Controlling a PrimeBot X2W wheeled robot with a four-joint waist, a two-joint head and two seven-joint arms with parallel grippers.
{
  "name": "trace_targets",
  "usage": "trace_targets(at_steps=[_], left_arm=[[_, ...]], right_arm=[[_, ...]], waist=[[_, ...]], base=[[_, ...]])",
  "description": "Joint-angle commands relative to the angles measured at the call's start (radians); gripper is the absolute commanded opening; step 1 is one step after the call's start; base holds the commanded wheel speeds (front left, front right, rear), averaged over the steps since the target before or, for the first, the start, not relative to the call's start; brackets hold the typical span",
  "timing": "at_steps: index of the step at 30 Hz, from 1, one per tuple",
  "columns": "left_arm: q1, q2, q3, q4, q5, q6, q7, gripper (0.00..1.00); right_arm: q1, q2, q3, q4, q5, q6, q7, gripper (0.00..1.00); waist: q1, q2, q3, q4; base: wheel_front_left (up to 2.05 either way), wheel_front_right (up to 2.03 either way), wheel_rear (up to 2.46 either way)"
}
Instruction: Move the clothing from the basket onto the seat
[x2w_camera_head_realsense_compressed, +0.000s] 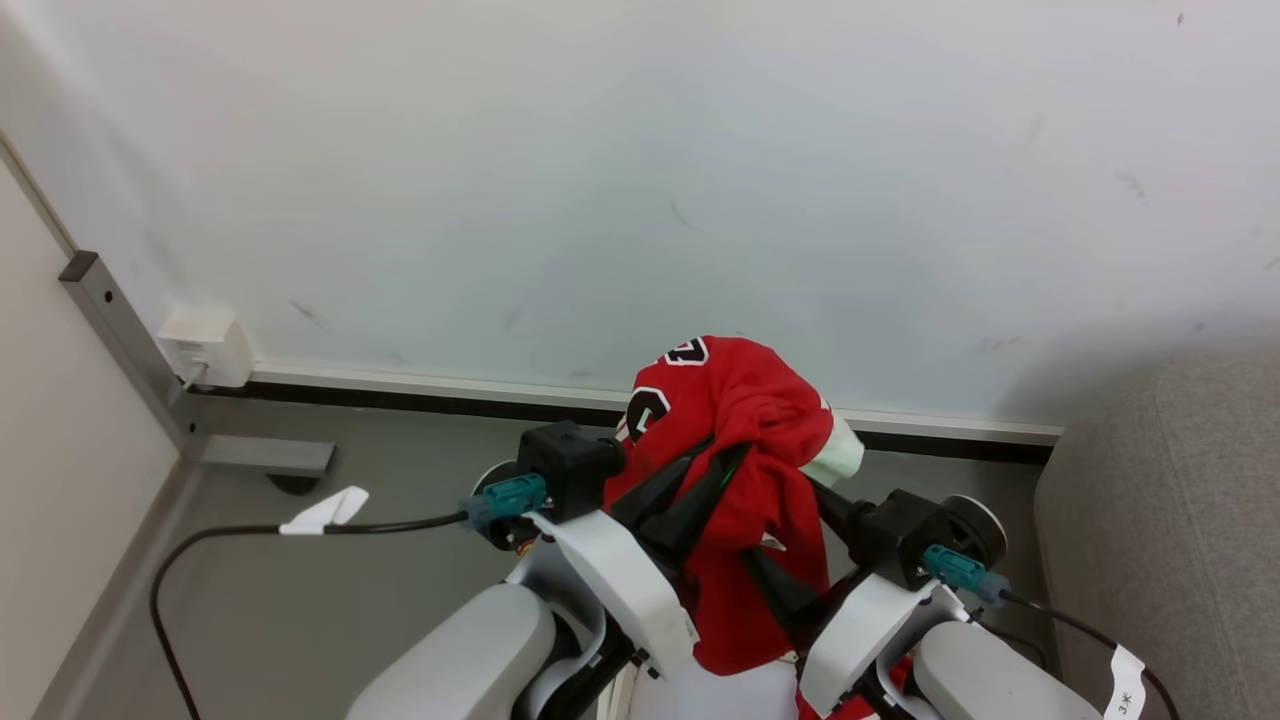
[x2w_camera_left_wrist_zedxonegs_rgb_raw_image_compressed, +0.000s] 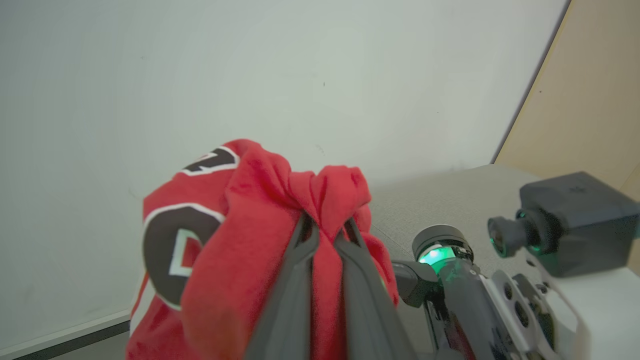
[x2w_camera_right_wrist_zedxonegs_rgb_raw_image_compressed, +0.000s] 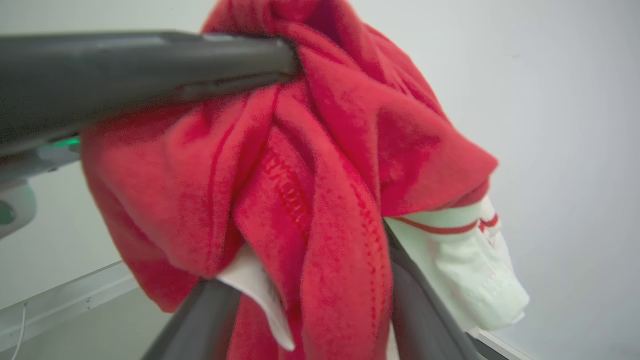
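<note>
red fleecy jersey (x2w_camera_head_realsense_compressed: 740, 420), bunched, black-and-white number patches, hangs aloft before white wall (x2w_camera_head_realsense_compressed: 640, 150), near grey woven sofa (x2w_camera_head_realsense_compressed: 1160, 520). left fingers (x2w_camera_left_wrist_zedxonegs_rgb_raw_image_compressed: 295, 280) pinched shut on a fold; right fingers (x2w_camera_right_wrist_zedxonegs_rgb_raw_image_compressed: 425, 310) spread wide, fabric draped between.

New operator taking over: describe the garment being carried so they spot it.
Before the pale wall, left of the grey sofa, a bunched red shirt hangs pinched in the left gripper. Its white-edged black numerals and white cuff set it apart from the plain surfaces around it.
</note>
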Motion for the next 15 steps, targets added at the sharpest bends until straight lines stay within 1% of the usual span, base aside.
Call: trace_targets(at_steps=[1,2,5,12,15], left_arm=[[0.001,-0.002,0.000,-0.002,-0.012,0.000,0.000,0.00],[0.002,-0.002,0.001,0.000,-0.014,0.000,0.000,0.00],[0.003,0.001,0.003,0.004,-0.013,0.004,-0.002,0.00],[0.009,0.017,0.014,0.022,-0.020,0.017,-0.009,0.00],[0.014,0.012,0.010,0.024,-0.022,0.018,-0.010,0.00]], right_arm=[[-0.013,0.001,0.009,-0.009,0.004,-0.002,0.001,0.36],[-0.015,-0.002,0.014,-0.015,0.003,-0.002,0.001,0.00],[-0.012,-0.009,0.015,-0.028,0.006,-0.002,0.001,0.00],[0.040,-0.031,-0.040,-0.067,-0.010,-0.002,0.001,0.00],[0.060,-0.034,-0.072,-0.084,-0.018,-0.002,0.001,0.00]], waist=[[-0.0001,0.0000,0.000,0.003],[-0.0001,0.0000,0.000,0.004],[-0.0001,0.0000,-0.001,0.004],[-0.0001,0.0000,0.001,-0.014],[-0.0001,0.0000,0.000,-0.023]], base=[[0.00,0.00,0.00],[0.00,0.00,0.00],[0.00,0.00,0.00],[0.00,0.00,0.00],[0.00,0.00,0.00]])
